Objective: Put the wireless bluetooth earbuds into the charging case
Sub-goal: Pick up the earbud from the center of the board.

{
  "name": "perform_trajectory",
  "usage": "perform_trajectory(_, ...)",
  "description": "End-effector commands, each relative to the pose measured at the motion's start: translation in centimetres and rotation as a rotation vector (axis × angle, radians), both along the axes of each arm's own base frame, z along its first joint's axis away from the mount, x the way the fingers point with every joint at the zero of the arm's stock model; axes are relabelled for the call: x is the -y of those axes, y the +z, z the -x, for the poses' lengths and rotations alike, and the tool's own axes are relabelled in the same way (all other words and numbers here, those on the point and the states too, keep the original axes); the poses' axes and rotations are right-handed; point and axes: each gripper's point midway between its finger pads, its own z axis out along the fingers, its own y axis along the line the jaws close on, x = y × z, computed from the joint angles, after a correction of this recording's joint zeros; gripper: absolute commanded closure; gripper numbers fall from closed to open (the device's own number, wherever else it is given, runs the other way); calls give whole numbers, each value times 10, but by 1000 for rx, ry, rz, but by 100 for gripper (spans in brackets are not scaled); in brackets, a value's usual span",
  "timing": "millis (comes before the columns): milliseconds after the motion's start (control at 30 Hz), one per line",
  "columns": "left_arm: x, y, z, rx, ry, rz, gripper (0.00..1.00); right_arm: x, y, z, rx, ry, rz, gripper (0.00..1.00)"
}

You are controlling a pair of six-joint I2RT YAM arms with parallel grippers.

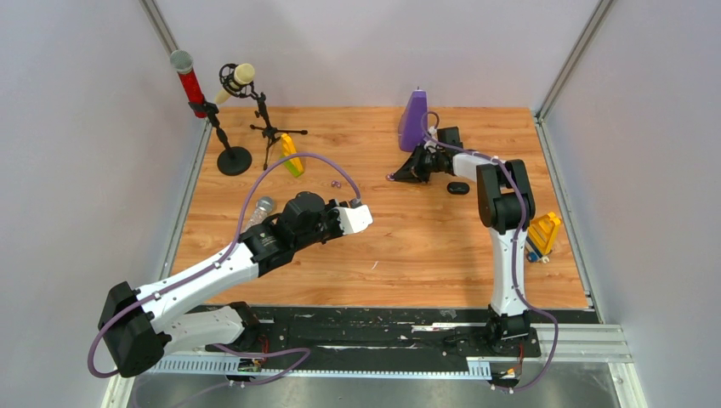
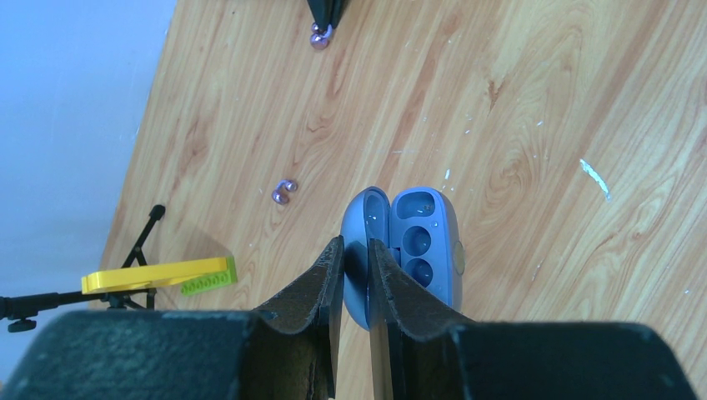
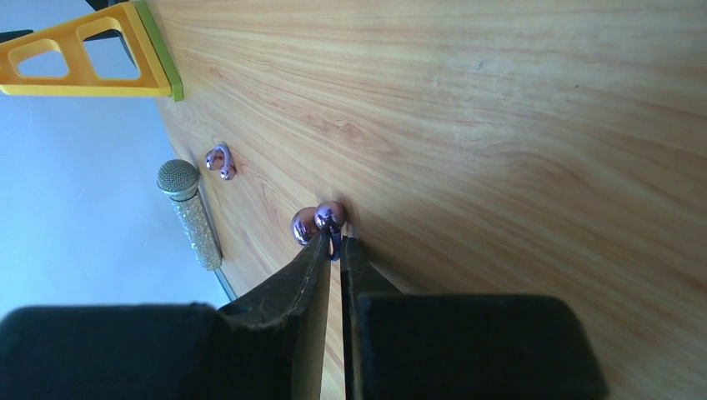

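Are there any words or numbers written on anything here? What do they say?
No readable text anywhere. The blue charging case, the pale purple earbud, the yellow frame and the red microphone show no letters or numbers; any tiny print is too small to see.

Bright, even light from above in all views, soft faint shadows on the wooden surface (image 1: 425,246), small highlights on the glossy purple earbud (image 3: 317,222), left fingers (image 2: 321,279) and right fingers (image 3: 304,275) blurred near the lens, wall (image 3: 75,233) washed out pale, overhead view sharp.
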Motion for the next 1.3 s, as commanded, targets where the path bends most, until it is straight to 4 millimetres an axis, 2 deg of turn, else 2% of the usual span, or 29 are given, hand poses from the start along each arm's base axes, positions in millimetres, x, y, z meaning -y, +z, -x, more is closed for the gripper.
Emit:
perform_trajectory(0,5,14,-4,44,-7,37,77,2,11,-13,30,-6,-39,91)
perform_trajectory(333,6,14,-4,44,-7,38,77,13,49,-24,92,-13,-82,97)
perform_trajectory(500,4,14,-5,50,5,38,77,14,70,-21,126,6,-103,98)
perform_trajectory(600,3,16,-12,67,41,49,77,14,90,-14,163,26,-114,98)
perform_trajectory(833,-6,19,-36,132,186,62,76,17,135,18,225,70,-106,98)
perform_trajectory(1033,-14,35,-55,240,281,80,76,18,155,58,227,128,-106,98)
perform_trajectory(1200,-10,49,-63,293,284,62,76,6,172,94,223,207,-121,98)
perform_trajectory(1267,-5,46,-63,297,265,40,77,-3,181,105,239,235,-129,98)
